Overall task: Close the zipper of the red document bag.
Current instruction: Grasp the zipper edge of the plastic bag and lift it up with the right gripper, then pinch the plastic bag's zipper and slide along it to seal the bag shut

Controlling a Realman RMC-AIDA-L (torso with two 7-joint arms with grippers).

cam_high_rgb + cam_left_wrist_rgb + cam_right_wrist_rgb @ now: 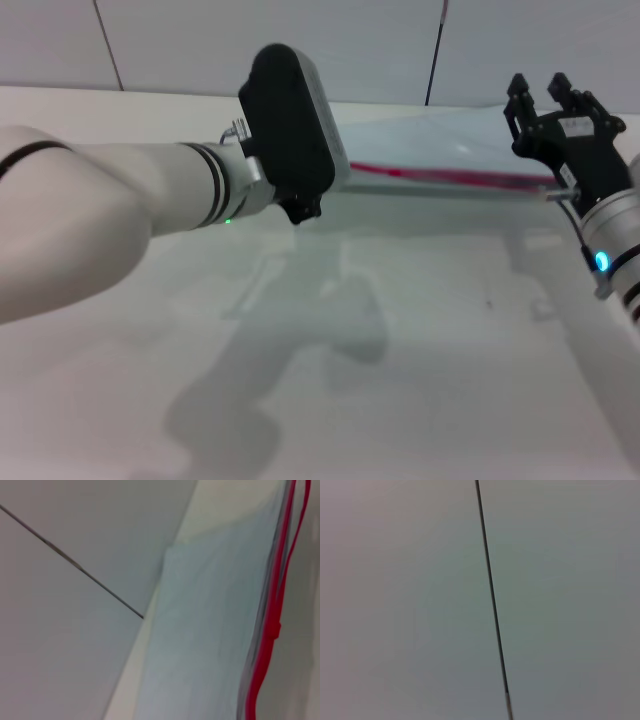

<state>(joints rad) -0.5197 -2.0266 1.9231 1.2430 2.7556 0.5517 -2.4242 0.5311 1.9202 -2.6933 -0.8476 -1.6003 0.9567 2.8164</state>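
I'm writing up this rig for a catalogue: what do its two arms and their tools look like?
Both arms are glossy white tubes with black ring bands. The left arm ends in a rounded black housing with a small green light; the right tool is black and angular with a white label, above a blue light.

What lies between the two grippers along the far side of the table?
In the head view, the zipper spans from left gripper toward right gripper.

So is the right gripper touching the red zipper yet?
No, in the head view the right gripper is raised clear above the far end of the zipper, its fingers spread open with nothing between them.
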